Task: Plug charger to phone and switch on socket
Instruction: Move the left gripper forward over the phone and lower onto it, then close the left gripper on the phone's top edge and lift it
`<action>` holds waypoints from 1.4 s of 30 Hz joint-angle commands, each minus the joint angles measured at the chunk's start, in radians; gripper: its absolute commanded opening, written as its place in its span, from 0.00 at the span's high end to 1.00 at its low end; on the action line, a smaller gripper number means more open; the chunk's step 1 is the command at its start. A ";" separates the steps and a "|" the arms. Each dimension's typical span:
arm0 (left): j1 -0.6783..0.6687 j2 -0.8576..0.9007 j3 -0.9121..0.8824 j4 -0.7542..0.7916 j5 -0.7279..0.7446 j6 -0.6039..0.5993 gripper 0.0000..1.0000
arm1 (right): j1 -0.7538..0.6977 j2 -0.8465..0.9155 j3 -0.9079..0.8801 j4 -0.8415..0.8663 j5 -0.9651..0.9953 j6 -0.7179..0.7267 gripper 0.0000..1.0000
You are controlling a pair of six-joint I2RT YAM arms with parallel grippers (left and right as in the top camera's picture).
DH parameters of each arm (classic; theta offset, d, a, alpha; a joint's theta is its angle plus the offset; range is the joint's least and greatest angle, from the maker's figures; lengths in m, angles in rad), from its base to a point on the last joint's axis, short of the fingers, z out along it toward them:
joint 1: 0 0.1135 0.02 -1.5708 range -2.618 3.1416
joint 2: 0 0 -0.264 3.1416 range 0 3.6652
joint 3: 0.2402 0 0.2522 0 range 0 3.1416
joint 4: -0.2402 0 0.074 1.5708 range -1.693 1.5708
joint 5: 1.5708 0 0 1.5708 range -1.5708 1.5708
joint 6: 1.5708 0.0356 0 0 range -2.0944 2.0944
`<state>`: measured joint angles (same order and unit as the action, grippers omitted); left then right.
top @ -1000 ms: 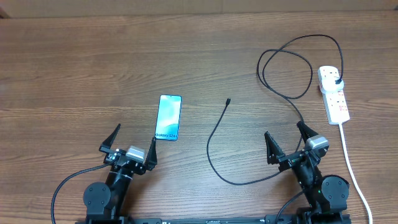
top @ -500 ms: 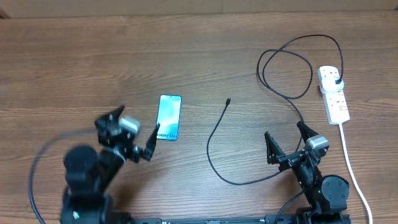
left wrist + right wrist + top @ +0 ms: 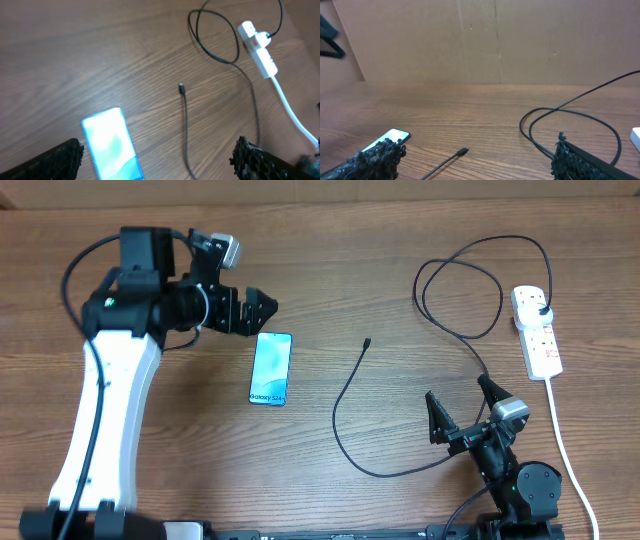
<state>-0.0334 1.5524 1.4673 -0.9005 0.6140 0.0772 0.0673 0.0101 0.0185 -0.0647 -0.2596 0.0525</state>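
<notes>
charger [image 3: 336, 412]: black cable on the worktop [image 3: 330, 270], unmoved over the last second. Connector tip lies to the right of the phone, apart from it. Far end loops round to a black plug that looks already seated in the socket.
phone [image 3: 271, 368]: flat, screen up, left of centre, lettered end toward the robot base. Same place as a second ago; nothing plugged in.
socket [image 3: 537, 332]: far right, white cord trailing to the near edge. Unmoved. Switch position too small to read.
left end effector [image 3: 160, 150]: the one change. A second ago it was parked at the near edge. Now the arm has swung up and over to the far-left side of the phone. Fingers spread wide, nothing between them. Its wrist view takes in the phone, connector tip and socket from above.
right end effector [image 3: 455, 387]: parked near the base as before, fingers apart, empty. The cable runs close by it on the worktop.
meaning: judged the opening approach only. Left arm seems bound for the phone, perhaps to steady it. No step of the task is done yet. The connector must still be picked up and the socket switched on.
</notes>
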 commanded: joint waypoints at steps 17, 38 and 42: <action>-0.243 0.441 0.022 -0.049 -0.550 -0.352 0.02 | 0.005 -0.007 -0.011 0.008 -0.003 0.002 0.00; -0.294 0.568 -0.042 -0.035 -0.594 -0.355 0.06 | 0.005 -0.007 -0.011 0.008 -0.003 0.002 0.00; -0.307 0.568 -0.089 -0.010 -0.606 -0.383 0.07 | 0.005 -0.007 -0.011 0.008 -0.003 0.002 0.00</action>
<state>-0.3264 2.0888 1.4448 -0.9226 -0.0113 -0.2790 0.0673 0.0101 0.0185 -0.0639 -0.2592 0.0521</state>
